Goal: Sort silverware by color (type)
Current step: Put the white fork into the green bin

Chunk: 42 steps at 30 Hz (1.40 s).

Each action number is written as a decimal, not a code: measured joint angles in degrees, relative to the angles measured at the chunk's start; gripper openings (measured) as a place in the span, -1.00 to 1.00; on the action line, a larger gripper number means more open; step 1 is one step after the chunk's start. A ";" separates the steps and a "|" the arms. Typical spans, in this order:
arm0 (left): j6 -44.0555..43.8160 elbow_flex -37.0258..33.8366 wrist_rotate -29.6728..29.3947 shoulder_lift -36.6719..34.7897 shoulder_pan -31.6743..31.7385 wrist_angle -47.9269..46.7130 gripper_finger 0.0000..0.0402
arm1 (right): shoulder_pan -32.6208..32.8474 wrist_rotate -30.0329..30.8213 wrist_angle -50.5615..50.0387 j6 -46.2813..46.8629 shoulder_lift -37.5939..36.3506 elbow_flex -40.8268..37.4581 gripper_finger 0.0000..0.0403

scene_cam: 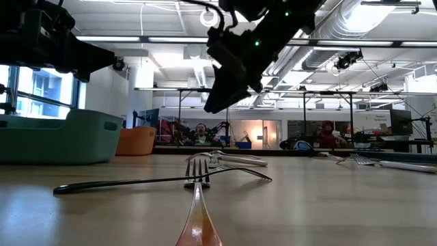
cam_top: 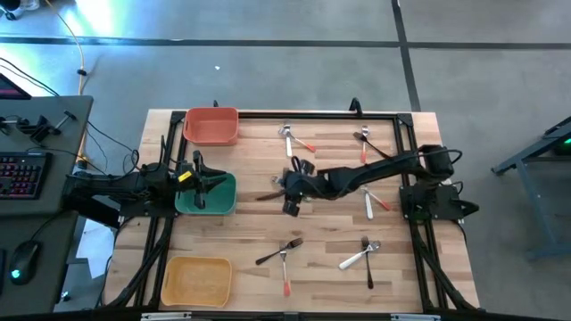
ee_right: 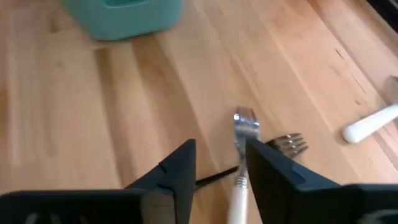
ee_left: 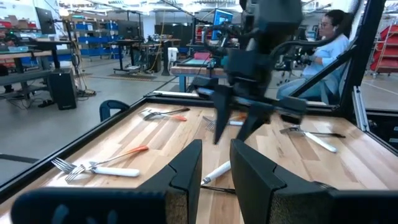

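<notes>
A white-handled fork [ee_right: 240,155] and a black fork [ee_right: 287,144] lie crossed on the wooden table [ee_right: 93,112], directly below and between the parted, empty fingers of the right gripper [ee_right: 219,171]; the left gripper [cam_top: 198,178], also open, hovers over the green bin [cam_top: 223,201]

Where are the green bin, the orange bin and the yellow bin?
green bin [cam_top: 225,198], high view, right rim
orange bin [cam_top: 211,127], high view, bare floor
yellow bin [cam_top: 196,278], high view, bare floor
</notes>
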 joint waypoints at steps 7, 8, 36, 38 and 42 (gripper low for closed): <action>3.72 0.00 0.00 0.02 -0.01 0.05 -0.63 | -4.28 -6.33 -2.22 0.33 3.86 0.00 -0.32; 4.02 0.00 -0.02 0.02 0.00 0.05 -0.63 | -4.47 -6.61 -2.66 0.05 4.42 -0.02 -0.32; 4.37 0.00 0.00 0.02 0.00 -0.01 -0.63 | -4.10 -4.28 -4.39 1.54 9.87 0.09 -0.91; 3.29 0.00 0.00 0.02 0.00 0.01 -0.63 | -3.93 -4.34 -4.65 1.54 9.83 0.29 -0.94; 2.92 0.00 0.00 0.02 0.00 0.01 -0.63 | -2.70 -4.59 -7.36 3.02 9.44 2.46 -0.88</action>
